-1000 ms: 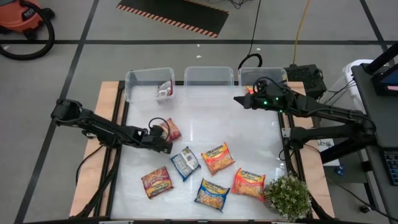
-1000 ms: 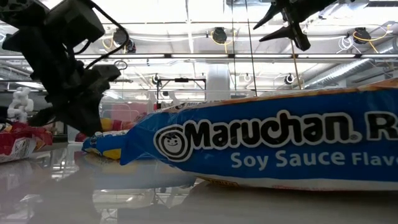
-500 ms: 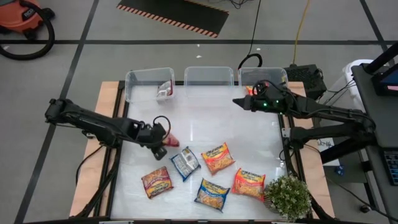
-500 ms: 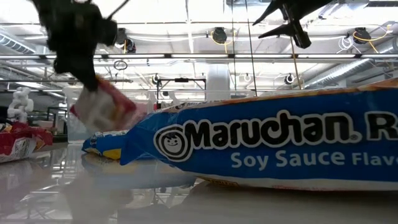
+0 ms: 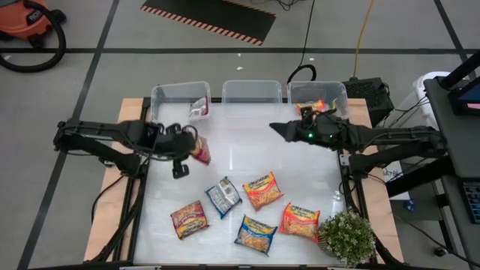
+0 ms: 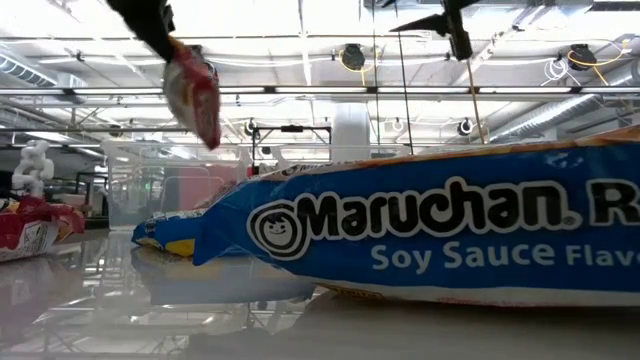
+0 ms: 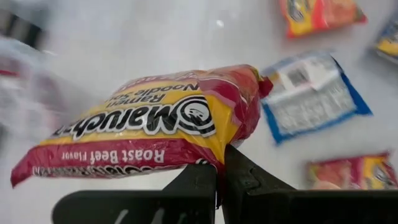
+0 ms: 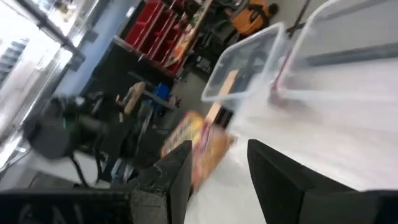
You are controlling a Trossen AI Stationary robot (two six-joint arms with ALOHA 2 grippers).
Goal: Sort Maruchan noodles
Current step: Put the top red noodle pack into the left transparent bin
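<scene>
My left gripper (image 5: 189,148) is shut on a dark red Maruchan packet (image 5: 199,152), which hangs in the air over the table's left half (image 6: 195,88). The left wrist view shows its yellow label (image 7: 149,127). Several more packets lie flat on the near half of the table: red (image 5: 189,219), blue and silver (image 5: 223,196), orange (image 5: 262,190), blue (image 5: 256,234) and orange (image 5: 300,221). My right gripper (image 5: 274,127) hovers open and empty over the far right of the table (image 8: 219,146). My left gripper pinches the red packet between its two fingers at one long edge (image 7: 216,163), near a corner. The packet is lifted clear of the table. In the low view it hangs tilted below the fingers (image 6: 150,25).
Three clear bins stand along the far edge: the left one (image 5: 161,94) holds a silver and red packet (image 5: 198,109), the middle one (image 5: 252,84) shows nothing inside, the right one (image 5: 337,88) holds an orange packet (image 5: 315,105). A small potted plant (image 5: 347,236) stands at the near right corner.
My left gripper took up the red packet from the table, raised it clear and carried it toward the far edge. My right gripper moved a little toward the table's left, staying open.
</scene>
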